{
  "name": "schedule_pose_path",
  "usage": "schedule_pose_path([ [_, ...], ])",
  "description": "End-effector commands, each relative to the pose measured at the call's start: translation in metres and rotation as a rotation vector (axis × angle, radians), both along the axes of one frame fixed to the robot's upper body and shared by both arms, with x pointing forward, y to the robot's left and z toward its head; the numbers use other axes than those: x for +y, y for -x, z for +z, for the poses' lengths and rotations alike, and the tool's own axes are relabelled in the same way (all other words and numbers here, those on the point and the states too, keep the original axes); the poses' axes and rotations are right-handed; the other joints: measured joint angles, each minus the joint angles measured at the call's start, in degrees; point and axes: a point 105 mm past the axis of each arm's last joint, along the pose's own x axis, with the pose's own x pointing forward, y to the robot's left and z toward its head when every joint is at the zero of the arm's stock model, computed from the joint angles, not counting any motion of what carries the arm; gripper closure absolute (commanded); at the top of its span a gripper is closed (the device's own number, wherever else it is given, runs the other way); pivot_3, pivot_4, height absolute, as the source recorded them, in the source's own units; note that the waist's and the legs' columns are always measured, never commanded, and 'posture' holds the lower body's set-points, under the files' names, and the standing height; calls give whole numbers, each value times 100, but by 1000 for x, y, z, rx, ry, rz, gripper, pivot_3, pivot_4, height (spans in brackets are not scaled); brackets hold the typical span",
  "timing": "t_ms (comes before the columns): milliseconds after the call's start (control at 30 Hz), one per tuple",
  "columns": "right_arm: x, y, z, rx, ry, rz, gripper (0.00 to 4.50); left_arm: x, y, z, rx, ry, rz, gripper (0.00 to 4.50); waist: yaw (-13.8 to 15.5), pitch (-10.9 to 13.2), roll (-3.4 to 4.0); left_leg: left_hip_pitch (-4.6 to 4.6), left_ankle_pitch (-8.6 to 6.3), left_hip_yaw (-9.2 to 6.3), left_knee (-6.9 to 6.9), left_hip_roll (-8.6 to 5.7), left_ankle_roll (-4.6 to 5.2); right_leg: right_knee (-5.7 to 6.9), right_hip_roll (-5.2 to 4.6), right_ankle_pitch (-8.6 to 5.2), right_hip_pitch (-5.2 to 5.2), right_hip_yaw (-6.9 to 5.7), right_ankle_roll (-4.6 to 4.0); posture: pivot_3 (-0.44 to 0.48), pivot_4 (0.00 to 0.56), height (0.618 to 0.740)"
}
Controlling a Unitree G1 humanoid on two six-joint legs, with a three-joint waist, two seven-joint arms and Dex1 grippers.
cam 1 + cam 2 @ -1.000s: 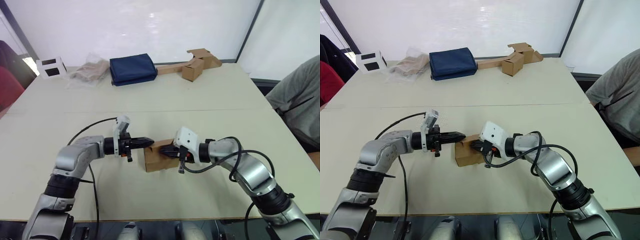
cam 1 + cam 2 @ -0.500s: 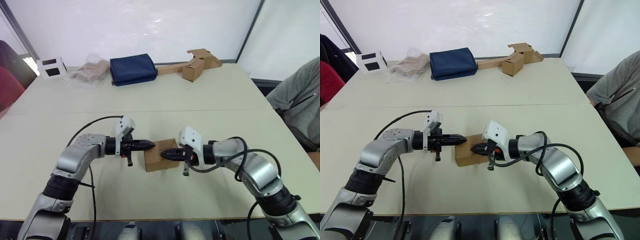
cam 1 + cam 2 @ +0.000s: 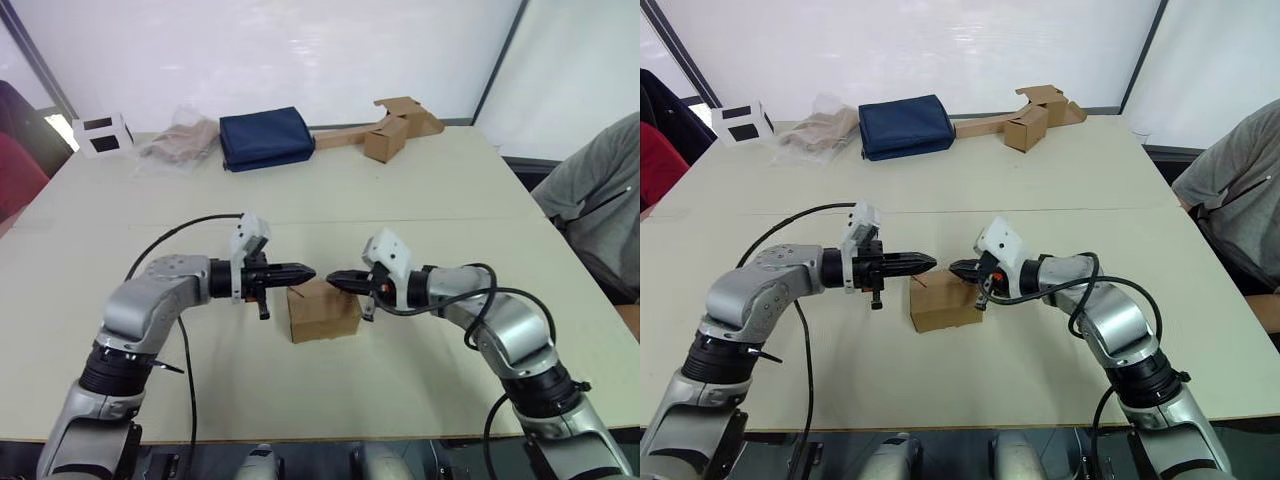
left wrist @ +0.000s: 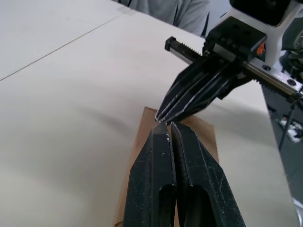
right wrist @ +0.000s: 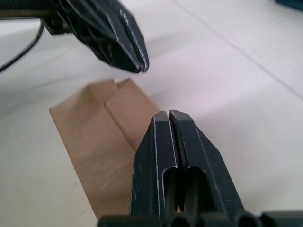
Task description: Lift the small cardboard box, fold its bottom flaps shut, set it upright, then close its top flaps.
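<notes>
Brown small cardboard box [image 3: 323, 310] sits on the surface [image 3: 420, 190], top flaps [image 5: 118, 106] folded flat, with left gripper [image 3: 308, 272] and right gripper [image 3: 333, 278] just above it, jaws together, tips nearly meeting.

Setting: lab or test room | evidence: beige worktable [image 3: 420, 180], white partition walls [image 3: 260, 50], seated person [image 3: 600, 200] alongside.

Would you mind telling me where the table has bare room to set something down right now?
The broad middle band is bare, between the small cardboard box and the far row: navy pouch, plastic bag, cardboard strip. It is crowded over the box, where the shut left gripper and right gripper nearly meet.
</notes>
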Motion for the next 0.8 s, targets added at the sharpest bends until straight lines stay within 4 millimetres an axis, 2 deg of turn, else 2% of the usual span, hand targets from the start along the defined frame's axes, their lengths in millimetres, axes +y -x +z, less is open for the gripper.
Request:
schedule_pose_path([
  [33, 3, 2, 5, -45, 12, 22, 4500, -5, 3, -1, -41, -32, -15, 4415, -2, 0, 0, 0, 0, 0, 0, 0, 0, 0, 0, 0, 0, 0, 0, 0, 150, 740],
  [333, 2, 5, -10, -37, 70, 33, 4500, -9, 6, -21, -27, -86, -17, 4415, 0, 0, 0, 0, 0, 0, 0, 0, 0, 0, 0, 0, 0, 0, 0, 0, 150, 740],
  [500, 0, 5, -11, -30, 51, 27, 4500, -6, 7, -19, -32, -55, -11, 4415, -1, 0, 0, 0, 0, 0, 0, 0, 0, 0, 0, 0, 0, 0, 0, 0, 150, 740],
  [567, 3, 6, 1, 0, -60, 18, 4500, -4, 2, -8, -31, 18, 38, 4415, 4, 0, 0, 0, 0, 0, 0, 0, 0, 0, 0, 0, 0, 0, 0, 0, 150, 740],
  [633, -1, 7, 22, 4, -211, -9, 4500, 6, -8, 9, -113, 92, 132, 4415, 2, 0, 0, 0, 0, -1, 1, 1, 0, 1, 0, 0, 1, 0, 0, 0, 150, 740],
  [700, -16, 1, 54, -33, -415, -93, 4500, 29, -18, 35, -256, 188, 301, 4415, 0, 0, 0, 0, 0, -1, 1, 1, 0, 1, -1, 0, 0, 0, 0, 0, 150, 740],
  [733, -28, 0, 67, -44, -507, -142, 4500, 39, -16, 38, -236, 200, 334, 4415, -2, 0, 0, -1, 0, -2, 0, 4, 0, 1, 0, 0, -1, 0, 0, 0, 150, 740],
  [800, -48, 2, 79, -45, -610, -201, 4500, 52, -10, 33, -149, 185, 340, 4415, 2, 0, 0, -2, 0, -3, -1, 5, 0, 2, 0, 0, -3, 1, 0, 0, 150, 740],
])
